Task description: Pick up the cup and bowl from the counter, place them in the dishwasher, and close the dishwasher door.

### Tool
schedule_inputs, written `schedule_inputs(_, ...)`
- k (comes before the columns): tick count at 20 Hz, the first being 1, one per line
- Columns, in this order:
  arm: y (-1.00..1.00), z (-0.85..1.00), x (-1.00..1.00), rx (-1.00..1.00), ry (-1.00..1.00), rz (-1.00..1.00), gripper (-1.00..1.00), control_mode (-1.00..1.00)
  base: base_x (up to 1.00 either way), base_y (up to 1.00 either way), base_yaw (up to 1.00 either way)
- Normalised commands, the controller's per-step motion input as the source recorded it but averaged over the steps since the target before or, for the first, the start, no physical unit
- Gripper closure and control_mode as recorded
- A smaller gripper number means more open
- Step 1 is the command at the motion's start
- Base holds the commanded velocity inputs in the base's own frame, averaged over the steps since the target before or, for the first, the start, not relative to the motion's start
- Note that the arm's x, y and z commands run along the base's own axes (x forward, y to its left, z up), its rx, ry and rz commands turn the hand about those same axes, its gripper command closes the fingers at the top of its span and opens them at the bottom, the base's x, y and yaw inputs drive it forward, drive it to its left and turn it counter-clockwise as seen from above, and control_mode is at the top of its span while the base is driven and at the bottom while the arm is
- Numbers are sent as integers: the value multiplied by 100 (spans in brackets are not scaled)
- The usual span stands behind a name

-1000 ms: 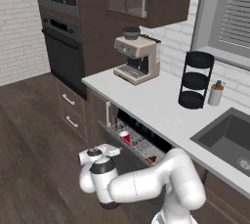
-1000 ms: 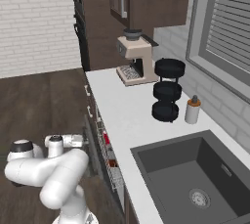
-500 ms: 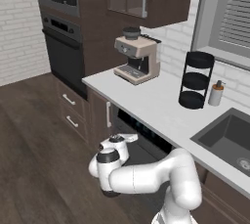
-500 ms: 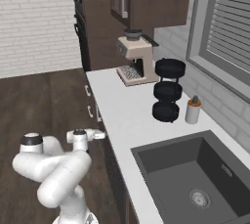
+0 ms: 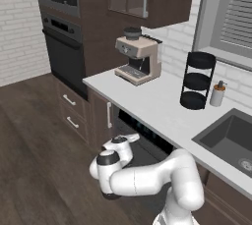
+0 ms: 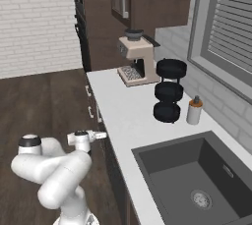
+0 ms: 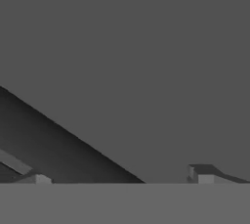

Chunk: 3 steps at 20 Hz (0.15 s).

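Facing the dishwasher door [image 7: 146, 61], gripper [image 7: 122, 176] wide open, empty — counter [image 5: 147, 101] seen from base views.

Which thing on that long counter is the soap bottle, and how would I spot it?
Start at the dark sink set into the pale counter under the window. Just behind the sink, by the wall, stands a small beige dispenser bottle with a grey pump top. It is right beside the black three-tier round rack, which is taller and dark.

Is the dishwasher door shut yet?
Nearly shut. The dishwasher door stands almost upright under the counter, a dark gap left at its top; the gripper is against it.
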Motion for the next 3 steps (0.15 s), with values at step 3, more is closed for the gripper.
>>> schedule_inputs(3,-90,-100,99,-36,-6,-6,-100,-100,0,0,0)
